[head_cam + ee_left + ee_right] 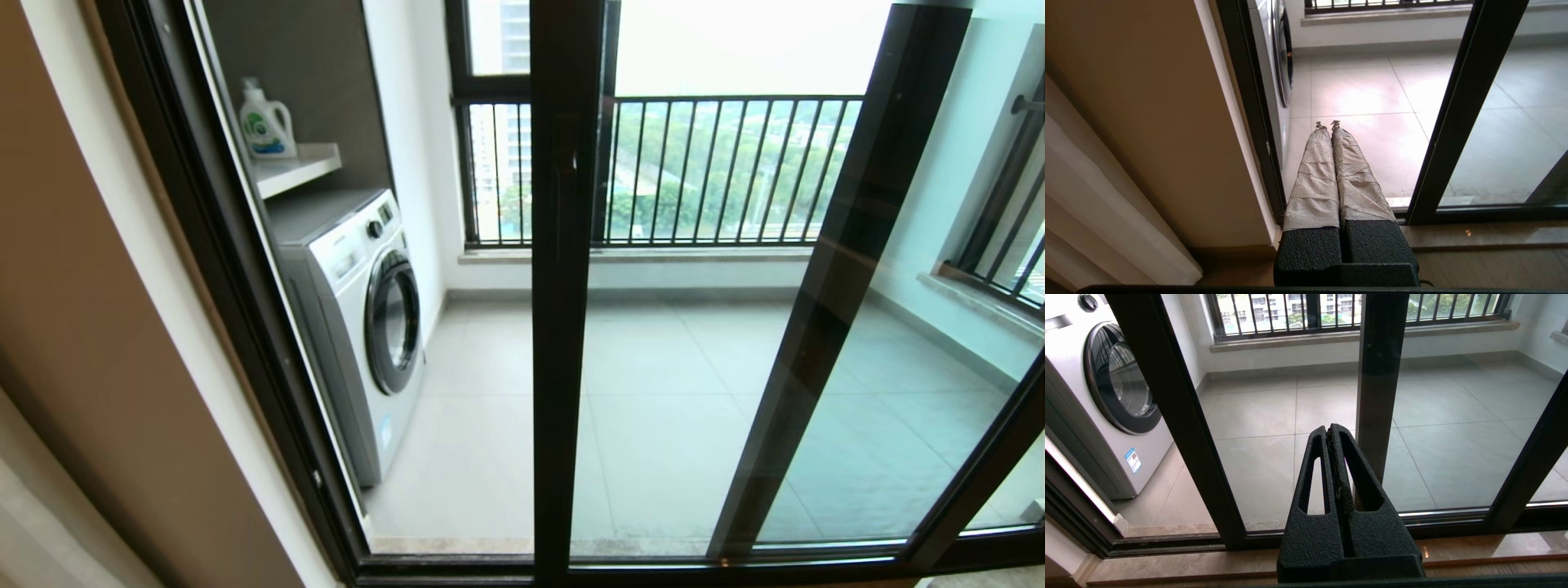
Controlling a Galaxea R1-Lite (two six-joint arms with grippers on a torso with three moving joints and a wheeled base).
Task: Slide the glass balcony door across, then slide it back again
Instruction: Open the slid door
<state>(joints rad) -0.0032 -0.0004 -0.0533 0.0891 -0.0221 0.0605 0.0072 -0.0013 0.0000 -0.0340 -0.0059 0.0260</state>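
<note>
The glass balcony door (560, 343) stands partly slid across, its dark upright mid-view with a small latch handle (566, 163). A gap lies between that upright and the left jamb (245, 327). Neither gripper shows in the head view. In the left wrist view my left gripper (1329, 124) is shut and empty, its fingers (1314, 171) wrapped in pale tape. It points into the gap, left of the door's upright (1455, 118), without touching it. In the right wrist view my right gripper (1331, 428) is shut and empty, facing the door's glass (1257, 457) to the right of its upright (1180, 428).
A white washing machine (359, 310) stands on the balcony's left side under a shelf (294, 167) with a detergent bottle (265, 122). A second dark-framed panel's upright (841, 286) is at the right, with the barred railing (718, 171) behind. A pale curtain (1106, 212) hangs left.
</note>
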